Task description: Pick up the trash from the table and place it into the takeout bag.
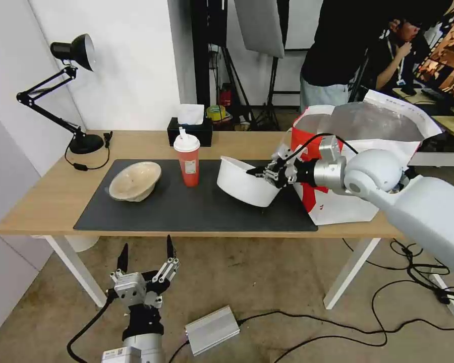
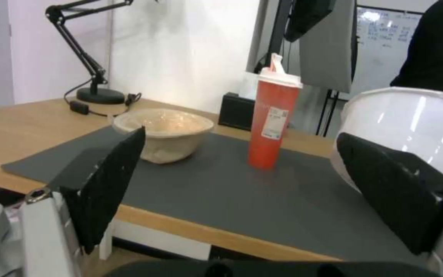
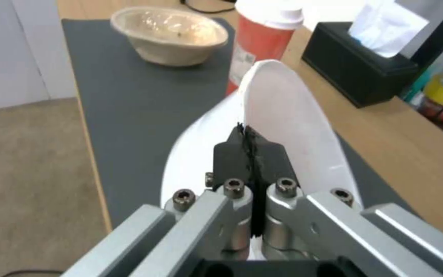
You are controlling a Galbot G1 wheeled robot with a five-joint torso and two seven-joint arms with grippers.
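My right gripper (image 1: 260, 173) (image 3: 246, 134) is shut on the rim of the large white bowl (image 1: 239, 182) (image 3: 283, 115) (image 2: 411, 123), holding it tilted just above the dark mat (image 1: 186, 209), beside the takeout bag (image 1: 348, 201). The bag stands open at the table's right end, its foil lining showing. A red drink cup (image 1: 188, 161) (image 2: 270, 123) (image 3: 255, 42) with white lid stands mid-mat. At the mat's left rests the beige pulp bowl (image 1: 134, 180) (image 2: 167, 132) (image 3: 173, 34). My left gripper (image 1: 145, 257) (image 2: 242, 181) is held open in front of the table, higher than its top.
A black tissue box (image 1: 190, 132) (image 3: 357, 73) sits at the table's back edge behind the cup. A black desk lamp (image 1: 70, 91) stands at the back left with its cord on the wood. A silver box (image 1: 212, 330) and cables lie on the floor.
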